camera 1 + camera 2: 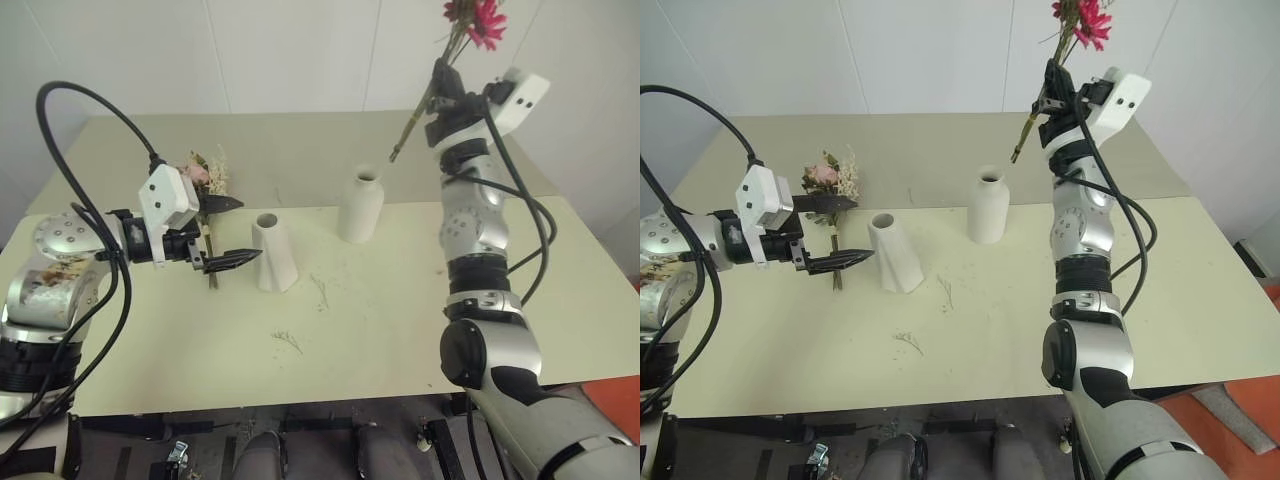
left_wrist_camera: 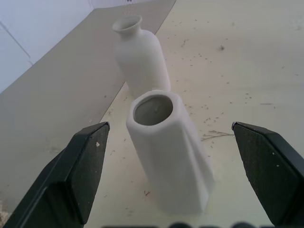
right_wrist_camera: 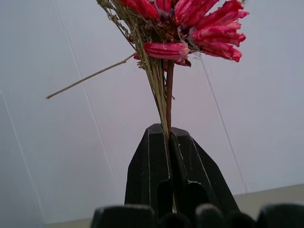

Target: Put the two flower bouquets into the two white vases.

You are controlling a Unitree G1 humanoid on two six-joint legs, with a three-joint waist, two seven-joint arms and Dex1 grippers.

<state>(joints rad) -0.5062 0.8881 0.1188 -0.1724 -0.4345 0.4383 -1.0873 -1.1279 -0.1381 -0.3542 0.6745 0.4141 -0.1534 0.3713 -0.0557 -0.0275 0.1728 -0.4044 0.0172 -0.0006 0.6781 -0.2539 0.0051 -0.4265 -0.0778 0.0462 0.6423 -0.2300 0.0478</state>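
The daisy bouquet is clamped in the right tool, upper right of the frame. The left tool is held open just left of the faceted vase. Both vases are seen ahead.

the table is a pale yellow-green, plain, flecked with small dark bits of dry stem. both vases are matte white with no pattern: the faceted vase on the left and the bottle-shaped vase to its right. the daisy bouquet has magenta-red petals over straw-beige grass and a dark brownish stem. the rose bouquet on the far left shows dusty pink, cream and a little green. the wall behind is white. both grippers' fingers are black.
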